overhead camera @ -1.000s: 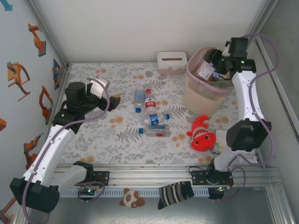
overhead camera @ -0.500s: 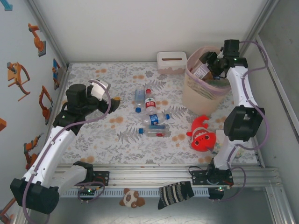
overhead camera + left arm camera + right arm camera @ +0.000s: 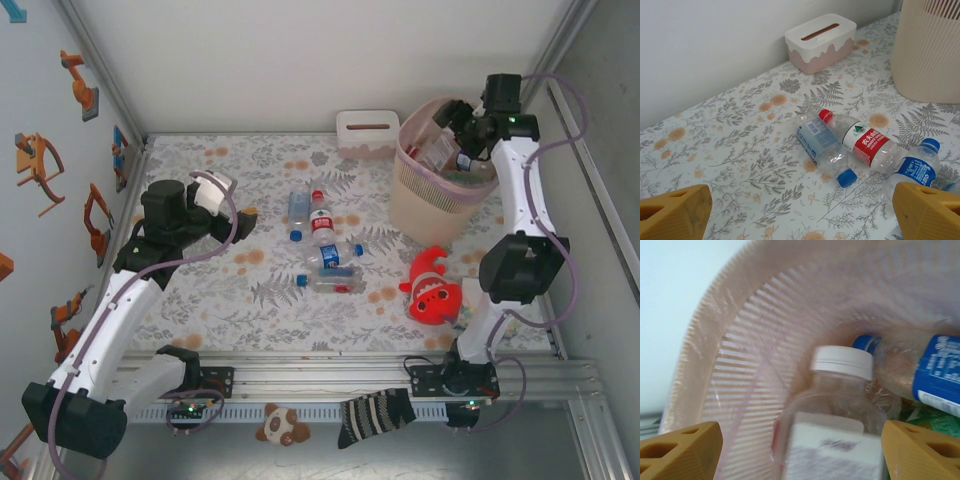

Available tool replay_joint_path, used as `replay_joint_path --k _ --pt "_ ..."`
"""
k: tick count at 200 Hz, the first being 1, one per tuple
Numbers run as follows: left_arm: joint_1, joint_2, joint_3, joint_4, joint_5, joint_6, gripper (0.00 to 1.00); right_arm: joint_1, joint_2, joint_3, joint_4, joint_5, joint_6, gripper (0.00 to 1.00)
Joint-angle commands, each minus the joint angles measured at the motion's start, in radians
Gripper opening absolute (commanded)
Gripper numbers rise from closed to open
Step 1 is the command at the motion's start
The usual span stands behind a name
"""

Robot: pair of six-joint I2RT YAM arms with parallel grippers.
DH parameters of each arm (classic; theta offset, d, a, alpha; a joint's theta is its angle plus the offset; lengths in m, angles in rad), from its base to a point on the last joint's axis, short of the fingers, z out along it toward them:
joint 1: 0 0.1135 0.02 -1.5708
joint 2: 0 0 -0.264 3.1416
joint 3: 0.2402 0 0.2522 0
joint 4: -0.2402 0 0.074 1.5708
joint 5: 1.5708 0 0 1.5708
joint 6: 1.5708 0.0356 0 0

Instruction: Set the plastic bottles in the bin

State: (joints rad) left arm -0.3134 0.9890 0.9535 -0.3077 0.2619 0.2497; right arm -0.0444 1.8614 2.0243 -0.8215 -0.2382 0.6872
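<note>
Bottles (image 3: 920, 372) lie in the bin (image 3: 418, 205) beneath the spread right claw (image 3: 800, 447), while four loose bottles (image 3: 322, 225) wait on the surface (image 3: 200, 290) near the spread, empty left claw (image 3: 800, 212).

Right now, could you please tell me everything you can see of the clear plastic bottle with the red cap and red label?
The clear plastic bottle with the red cap and red label lies on its side on the floral tablecloth, cap toward the back wall. It looks empty. A blue-capped clear bottle lies alongside, touching it; a blue-labelled bottle seems to touch its base.
</note>
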Motion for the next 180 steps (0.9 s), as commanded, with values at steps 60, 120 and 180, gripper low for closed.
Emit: replay_joint_path --k 60,120,180 --pt "0.004 -0.013 -0.005 0.001 0.014 0.018 0.92 -0.006 -0.075 0.039 0.03 -0.093 -0.039 0.57" --pt "0.004 -0.01 -0.008 0.004 0.016 0.019 0.93 -0.005 0.01 -0.029 0.153 -0.336 0.03 0.38" --pt "0.004 -0.009 -0.01 0.001 0.013 0.019 0.93 -0.004 0.042 -0.181 0.163 -0.344 0.023 0.37"
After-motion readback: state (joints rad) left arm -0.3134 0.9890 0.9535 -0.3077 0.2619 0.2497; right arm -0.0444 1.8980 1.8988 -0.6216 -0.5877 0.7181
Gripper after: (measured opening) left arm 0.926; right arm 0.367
